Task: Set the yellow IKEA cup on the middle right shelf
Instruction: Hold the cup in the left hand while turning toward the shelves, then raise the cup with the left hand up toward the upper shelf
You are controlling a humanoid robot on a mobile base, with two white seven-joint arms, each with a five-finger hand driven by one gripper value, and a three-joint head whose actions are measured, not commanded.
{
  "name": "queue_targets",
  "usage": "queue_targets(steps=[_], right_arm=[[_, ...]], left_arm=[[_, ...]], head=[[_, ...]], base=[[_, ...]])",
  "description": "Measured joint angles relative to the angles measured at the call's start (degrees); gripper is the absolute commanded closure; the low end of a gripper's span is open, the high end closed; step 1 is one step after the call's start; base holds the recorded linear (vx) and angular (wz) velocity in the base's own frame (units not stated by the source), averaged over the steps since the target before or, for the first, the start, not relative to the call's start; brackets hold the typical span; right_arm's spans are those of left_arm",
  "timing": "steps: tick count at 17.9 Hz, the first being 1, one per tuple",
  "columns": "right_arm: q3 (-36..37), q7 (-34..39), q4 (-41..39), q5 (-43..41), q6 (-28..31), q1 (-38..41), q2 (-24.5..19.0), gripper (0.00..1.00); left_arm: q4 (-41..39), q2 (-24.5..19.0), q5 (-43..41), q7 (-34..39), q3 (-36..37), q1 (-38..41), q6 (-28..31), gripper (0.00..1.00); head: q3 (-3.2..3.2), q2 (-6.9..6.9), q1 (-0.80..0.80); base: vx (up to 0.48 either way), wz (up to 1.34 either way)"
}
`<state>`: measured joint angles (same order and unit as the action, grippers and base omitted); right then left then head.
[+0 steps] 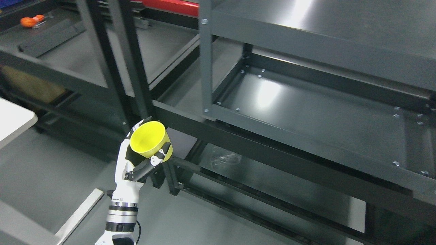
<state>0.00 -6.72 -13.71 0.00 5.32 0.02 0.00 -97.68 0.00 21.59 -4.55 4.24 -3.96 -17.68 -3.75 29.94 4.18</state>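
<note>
across the right and centre: dark grey metal shelving unit [306, 41], top deck glossy with a light glare, upright post [205, 61] at its front left corner. one level down: middle shelf [323, 115], a recessed tray with bolt heads along the rim and a bright reflection near its back left; bare surface. lower front rail [272, 149] running diagonally beneath it, crumpled clear plastic [221, 158] visible in the level below.

over on the left: second dark rack [102, 51] with angled uprights, grey floor behind. far top left: small orange object [30, 21] lying on a dark surface, too small to identify. top centre: red strip [173, 6] behind the shelving. left edge: corner of a white tabletop [13, 119]. bottom left: pale metal bar [80, 214] angled across the floor.

lower left: left hand [136, 163], white and black, wrist coming up from the bottom edge, fingers [150, 165] curled around the yellow cup [150, 140], thumb across the cup's near side. cup tilted, open mouth facing up toward the camera, inside empty. cup held in the air in front of the racks, left of the post, lower than and well apart from the middle shelf, not touching any shelf. right hand out of frame.
</note>
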Motion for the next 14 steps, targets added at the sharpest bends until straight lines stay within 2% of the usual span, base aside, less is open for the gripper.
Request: queue_targets(steps=[7,14], right_arm=[[0.0,0.0,0.0,0.0,0.0,0.0,0.0,0.01],[0.0,0.0,0.0,0.0,0.0,0.0,0.0,0.01]], left_arm=[[-0.1,0.0,0.7,-0.1,0.9,-0.2,-2.8,1.0],[-0.3,0.0,1.0,-0.4,3.3,-0.5,-8.1,1.0]], head=[[0.0,-0.01,0.0],[0.0,-0.03,0.0]], base=[[0.072,-0.58],[0.088,-0.29]])
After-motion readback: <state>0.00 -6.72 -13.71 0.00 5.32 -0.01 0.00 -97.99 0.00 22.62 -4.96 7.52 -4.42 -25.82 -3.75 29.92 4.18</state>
